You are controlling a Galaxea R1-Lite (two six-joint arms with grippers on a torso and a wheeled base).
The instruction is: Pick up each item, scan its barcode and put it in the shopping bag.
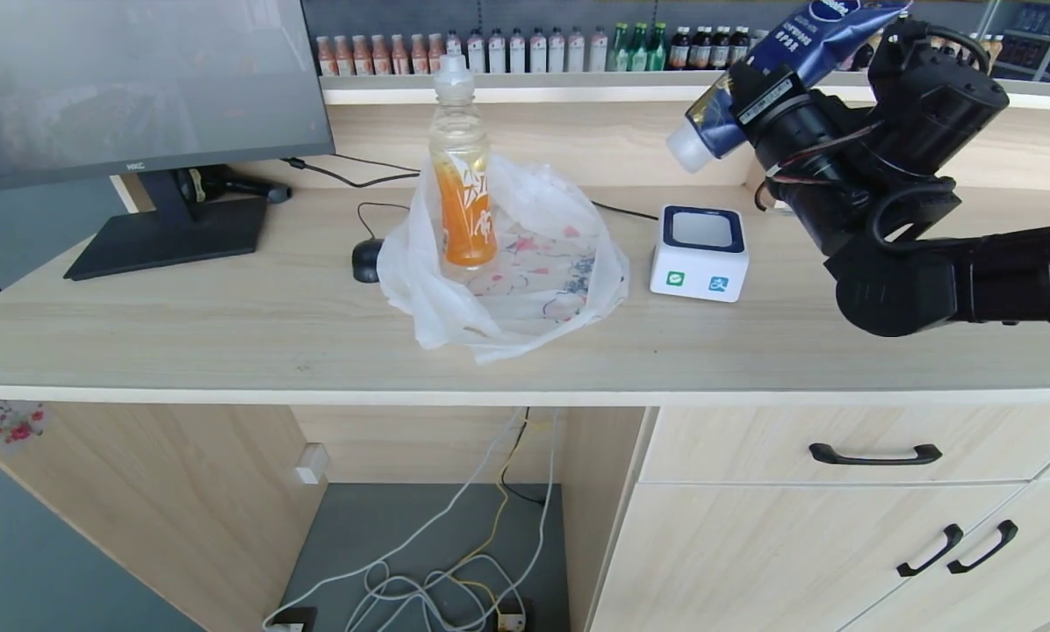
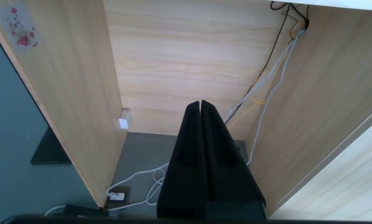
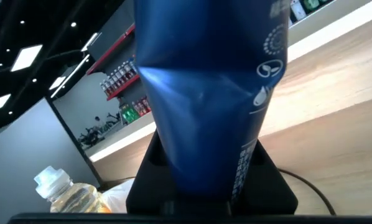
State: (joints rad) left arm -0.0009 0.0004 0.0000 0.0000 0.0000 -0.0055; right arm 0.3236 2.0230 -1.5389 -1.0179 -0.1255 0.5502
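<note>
Orange drink bottle (image 1: 462,175) already stood in the shopping bag (image 1: 525,294) on the bench (image 1: 226,333). Right end effector (image 3: 211,162) was clamped on a blue tube (image 1: 797,44), raised up and right of the scanner (image 1: 701,253); bagging was still to do. Left end effector (image 2: 201,124) was closed and empty, facing the open space under the bench.

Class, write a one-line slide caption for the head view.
Right gripper holds a blue tube near the scanner; orange bottle stands in the bag.

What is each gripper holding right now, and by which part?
The right gripper is shut on the blue tube, clamping its body near the white-capped end. The left gripper is shut and holds nothing.
</note>
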